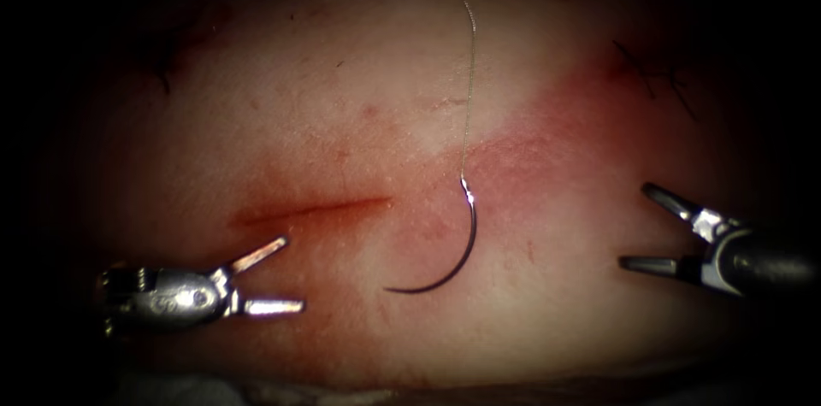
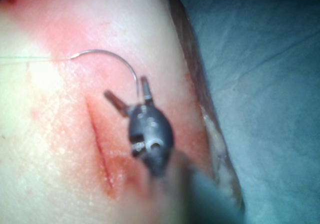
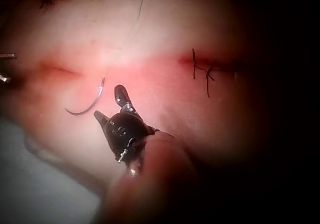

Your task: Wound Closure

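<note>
The curved needle [image 1: 457, 256] lies loose on the tissue [image 1: 342, 98], right of the cut [image 1: 312, 208], not in the tissue. Its thread [image 1: 469, 73] runs from the needle's upper end straight up and out of the endoscope view. My left tool [image 1: 286, 273] sits below the cut's left end, jaws open, holding nothing. My right tool [image 1: 637, 226] stands at the right, jaws open and empty, well apart from the needle. The left wrist view has the needle [image 2: 112, 57], the cut [image 2: 100, 141] and the left tool [image 2: 127, 89]. The right wrist view has the needle [image 3: 85, 107] beside the right tool [image 3: 109, 103].
Dark stitches with cut thread ends [image 1: 654, 73] sit on the reddened tissue at the upper right, also in the right wrist view as stitches [image 3: 205, 74]. More dark thread ends [image 1: 167, 73] lie at the upper left. Blue drape [image 2: 270, 84] borders the tissue's edge.
</note>
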Robot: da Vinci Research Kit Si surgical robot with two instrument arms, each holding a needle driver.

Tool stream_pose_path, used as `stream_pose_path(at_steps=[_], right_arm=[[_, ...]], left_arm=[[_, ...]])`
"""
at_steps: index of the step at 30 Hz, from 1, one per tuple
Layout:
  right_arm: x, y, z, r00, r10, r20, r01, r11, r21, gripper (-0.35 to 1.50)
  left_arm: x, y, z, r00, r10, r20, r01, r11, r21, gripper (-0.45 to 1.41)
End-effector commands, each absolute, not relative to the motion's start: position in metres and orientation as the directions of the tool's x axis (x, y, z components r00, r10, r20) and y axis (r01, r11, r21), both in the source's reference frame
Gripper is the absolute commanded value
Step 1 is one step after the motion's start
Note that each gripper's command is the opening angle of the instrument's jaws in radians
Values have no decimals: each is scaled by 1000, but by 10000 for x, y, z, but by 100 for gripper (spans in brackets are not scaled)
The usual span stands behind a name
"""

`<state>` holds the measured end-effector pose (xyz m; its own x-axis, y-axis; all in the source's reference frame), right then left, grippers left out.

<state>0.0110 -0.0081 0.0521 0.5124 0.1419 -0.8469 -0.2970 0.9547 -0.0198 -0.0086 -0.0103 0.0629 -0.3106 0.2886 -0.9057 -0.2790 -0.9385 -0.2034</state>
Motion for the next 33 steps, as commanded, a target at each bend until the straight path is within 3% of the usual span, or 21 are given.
stream_pose_path(at_steps=[1, 15, 33], right_arm=[[122, -87, 525, 512, 145, -847, -296, 955, -15, 119], [140, -92, 519, 536, 149, -831, -288, 958, -14, 121], [143, -93, 518, 537, 150, -830, -290, 957, -14, 119]], left_arm=[[-98, -112, 639, -314, 288, -905, -267, -941, -207, 63], [-186, -126, 704, -427, 269, -863, -163, -962, -219, 66], [-197, -128, 741, -523, 256, -813, -160, -966, -202, 61]])
